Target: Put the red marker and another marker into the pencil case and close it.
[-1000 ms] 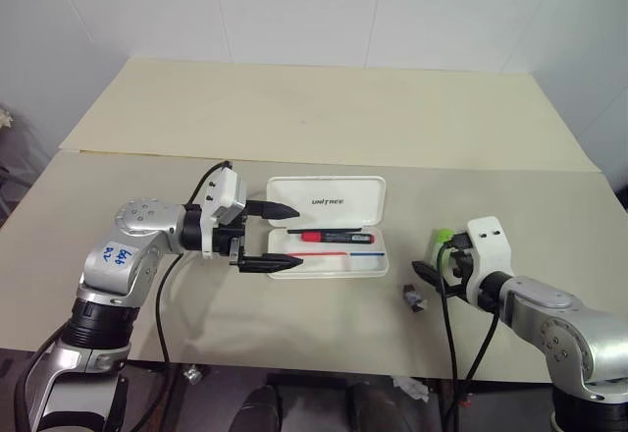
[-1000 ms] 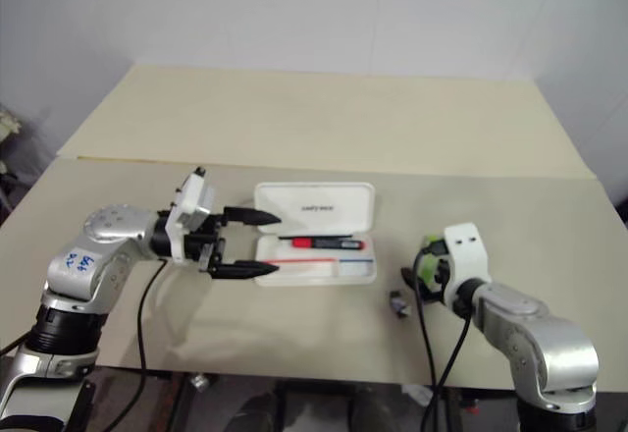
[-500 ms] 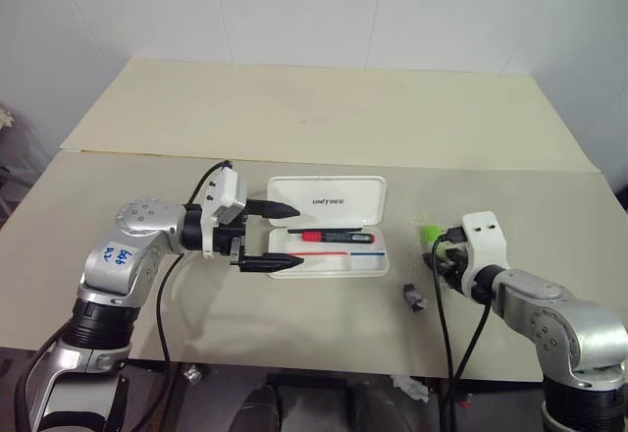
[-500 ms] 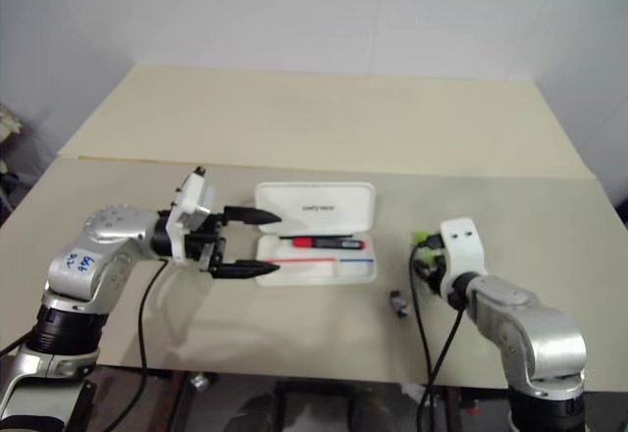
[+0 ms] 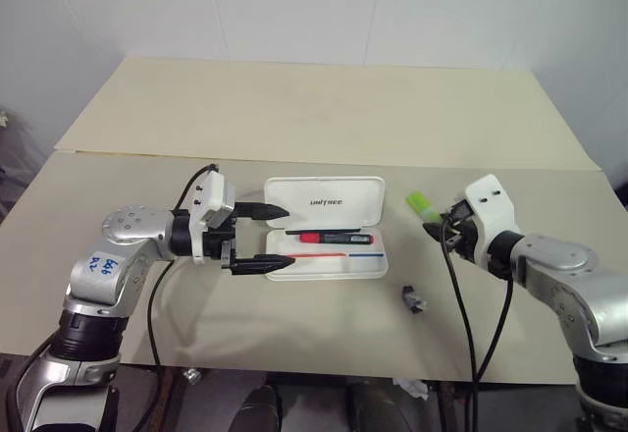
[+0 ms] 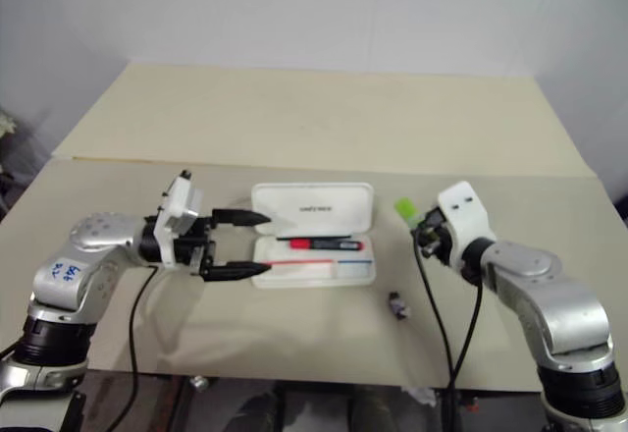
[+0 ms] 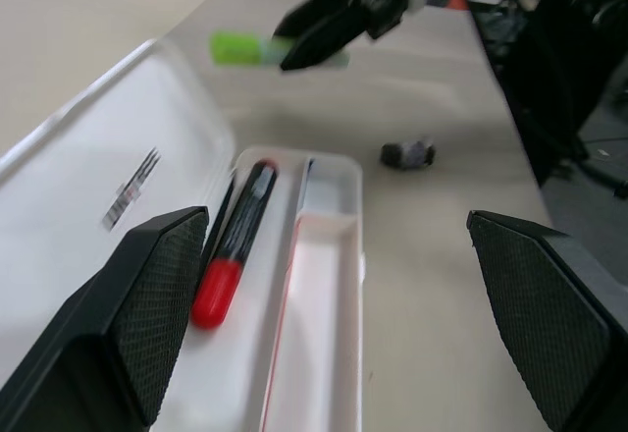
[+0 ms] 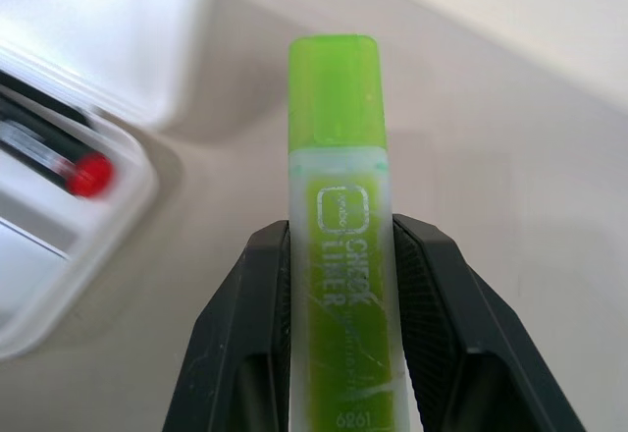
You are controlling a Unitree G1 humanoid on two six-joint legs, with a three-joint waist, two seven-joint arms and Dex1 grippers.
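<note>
flat translucent highlighter: showing light green, white lettering
slim marker: showing black barrel, red cap
hard plastic hinged pencil case: showing white, dark logo, red and blue stripes
small lump: showing grey-black
table: showing plain beige

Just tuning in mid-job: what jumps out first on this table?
The right claw pinches a light-green highlighter above the table, just right of the open white pencil case. The red marker already lies in the case's tray. The left claw stands open at the case's left end; a small dark lump lies in front of the case's right end.
</note>
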